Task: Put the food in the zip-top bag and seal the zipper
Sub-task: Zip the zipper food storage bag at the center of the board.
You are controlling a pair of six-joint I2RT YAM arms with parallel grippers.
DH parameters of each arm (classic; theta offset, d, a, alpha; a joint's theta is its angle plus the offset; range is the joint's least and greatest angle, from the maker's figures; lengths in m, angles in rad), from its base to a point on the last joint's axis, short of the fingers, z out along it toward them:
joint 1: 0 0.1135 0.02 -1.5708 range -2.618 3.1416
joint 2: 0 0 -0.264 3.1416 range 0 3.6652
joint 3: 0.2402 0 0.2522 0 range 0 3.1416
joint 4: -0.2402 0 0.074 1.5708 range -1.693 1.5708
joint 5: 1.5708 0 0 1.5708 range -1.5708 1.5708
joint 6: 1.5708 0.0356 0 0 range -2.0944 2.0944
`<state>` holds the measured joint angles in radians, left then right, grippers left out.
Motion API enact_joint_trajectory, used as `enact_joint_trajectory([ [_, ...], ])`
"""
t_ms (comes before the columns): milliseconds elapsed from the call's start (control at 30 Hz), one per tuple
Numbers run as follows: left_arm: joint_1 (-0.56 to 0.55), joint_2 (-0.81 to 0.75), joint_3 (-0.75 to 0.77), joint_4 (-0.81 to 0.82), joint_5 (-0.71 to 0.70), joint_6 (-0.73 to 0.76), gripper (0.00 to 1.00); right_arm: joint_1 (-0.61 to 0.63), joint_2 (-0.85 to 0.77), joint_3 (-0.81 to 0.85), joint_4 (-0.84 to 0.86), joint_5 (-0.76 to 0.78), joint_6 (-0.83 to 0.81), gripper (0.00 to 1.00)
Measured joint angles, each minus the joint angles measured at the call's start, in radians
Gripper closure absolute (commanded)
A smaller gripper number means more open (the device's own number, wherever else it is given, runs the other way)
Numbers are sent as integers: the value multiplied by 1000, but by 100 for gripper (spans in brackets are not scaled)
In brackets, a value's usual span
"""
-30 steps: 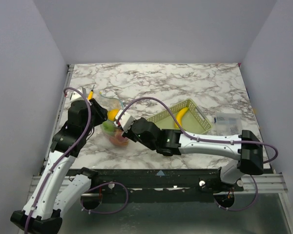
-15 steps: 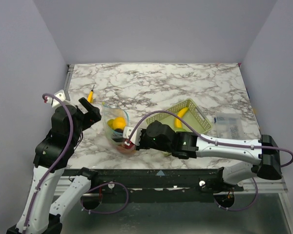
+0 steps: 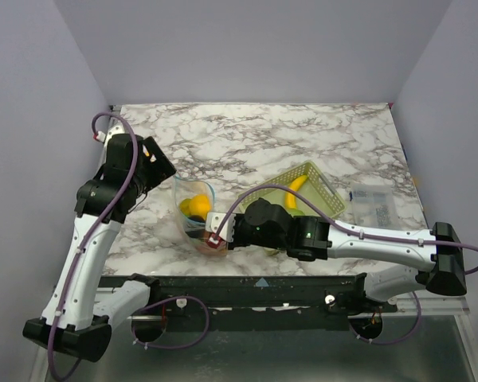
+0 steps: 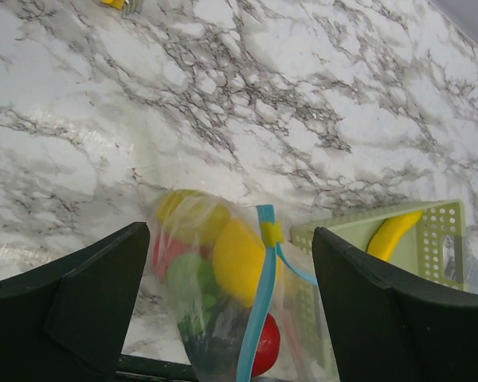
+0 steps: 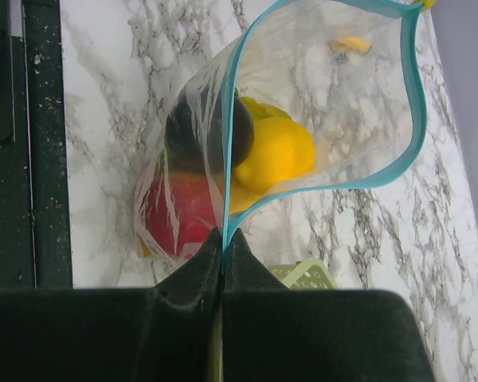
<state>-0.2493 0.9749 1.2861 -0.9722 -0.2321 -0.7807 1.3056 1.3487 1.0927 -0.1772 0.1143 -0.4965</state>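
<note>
The clear zip-top bag stands on the marble near the front edge, holding several toy foods: a yellow one, a red one, a green one and a dark one. Its light-blue zipper curves in an open loop, with a yellow slider on it. My right gripper is shut on the near end of the zipper, and also shows in the top view. My left gripper is open and empty, above and left of the bag.
The yellow-green mesh basket lies right of the bag with a toy banana in it. A flat printed clear packet lies at the far right. A small yellow item lies at the back left. The black table edge runs just below the bag.
My left gripper has come off the bag's mouth and drawn away up and to the back left. My right gripper has moved toward the front edge, holding the zipper strip.
</note>
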Motion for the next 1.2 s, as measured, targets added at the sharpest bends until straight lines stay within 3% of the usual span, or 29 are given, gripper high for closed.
enact_joint_trajectory([
  [167, 27, 100, 3, 20, 92, 21, 24, 6, 8, 0, -10, 9, -17, 100],
  [333, 28, 135, -31, 3, 139, -55, 39, 8, 15, 0, -17, 24, -30, 100],
  [600, 30, 169, -8, 5, 158, -110, 89, 22, 18, 0, -39, 62, -47, 100],
  [733, 45, 166, -4, 2, 154, -116, 100, 26, 18, 0, -51, 96, -57, 100],
  [1033, 143, -24, -55, -50, 121, -159, 100, 18, -52, -83, 2, 188, -33, 99],
  [1067, 149, -64, -81, -46, 126, -170, 100, 17, -64, -86, 8, 188, -15, 91],
  [1100, 155, -111, -117, -37, 133, -188, 100, 16, -74, -86, 9, 188, 12, 75],
  [1133, 159, -137, -146, -31, 139, -201, 100, 16, -80, -86, 11, 187, 48, 52],
  [1200, 167, -186, -191, -24, 153, -229, 100, 16, -79, -69, -4, 175, 143, 29],
])
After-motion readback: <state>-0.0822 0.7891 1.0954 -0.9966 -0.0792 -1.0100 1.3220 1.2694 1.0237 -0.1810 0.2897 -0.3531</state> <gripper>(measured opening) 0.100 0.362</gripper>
